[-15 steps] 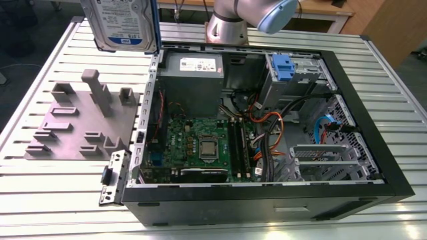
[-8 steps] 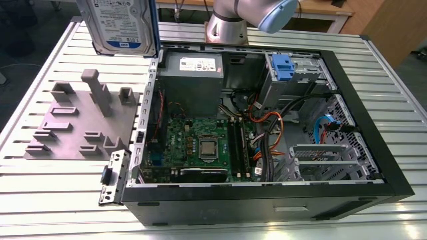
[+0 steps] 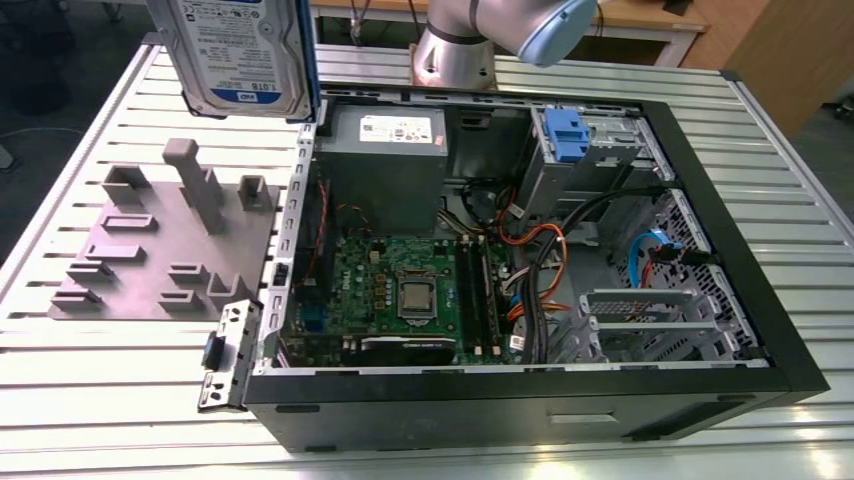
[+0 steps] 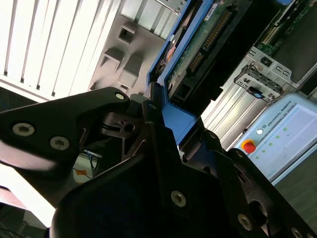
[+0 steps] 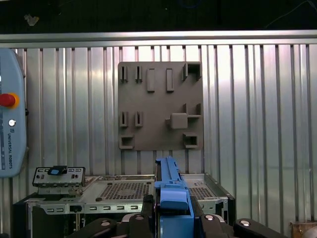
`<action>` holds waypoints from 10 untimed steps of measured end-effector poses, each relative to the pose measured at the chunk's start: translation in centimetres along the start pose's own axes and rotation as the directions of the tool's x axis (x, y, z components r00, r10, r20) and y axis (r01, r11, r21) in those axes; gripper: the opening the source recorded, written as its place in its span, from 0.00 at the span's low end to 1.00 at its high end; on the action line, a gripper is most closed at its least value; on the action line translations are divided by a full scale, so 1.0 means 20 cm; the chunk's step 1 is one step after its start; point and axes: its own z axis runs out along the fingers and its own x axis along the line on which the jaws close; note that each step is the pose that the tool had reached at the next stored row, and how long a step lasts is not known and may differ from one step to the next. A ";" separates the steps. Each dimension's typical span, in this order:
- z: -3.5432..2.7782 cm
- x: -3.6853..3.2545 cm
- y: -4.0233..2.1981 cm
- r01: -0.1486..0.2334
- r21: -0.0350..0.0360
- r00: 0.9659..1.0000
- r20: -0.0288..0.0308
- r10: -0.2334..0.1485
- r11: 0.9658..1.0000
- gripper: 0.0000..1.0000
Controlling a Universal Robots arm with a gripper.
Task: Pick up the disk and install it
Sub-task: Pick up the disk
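Over slatted table [image 3: 80, 400], blue-railed silver disk [image 3: 240, 50].

We mark the disk [image 3: 247, 50] as silver, with a white-and-blue label and blue side rails; in the second wrist view its underside is a green circuit board. The pincer [image 4: 176, 121] is matt black with silver screws. The computer case [image 3: 534, 410] is black outside. Inside it we note a green motherboard [image 3: 400, 290], a grey power supply [image 3: 387, 165] with a white label, orange cables [image 3: 534, 240] and a blue bracket [image 3: 567, 135]. Beside the case, a plain grey fixture plate [image 3: 147, 260] lies on the silver, ribbed tabletop [image 3: 787, 200].
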 end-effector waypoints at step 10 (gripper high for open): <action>0.000 0.004 -0.015 0.000 0.000 1.000 0.000 0.000 1.000 0.37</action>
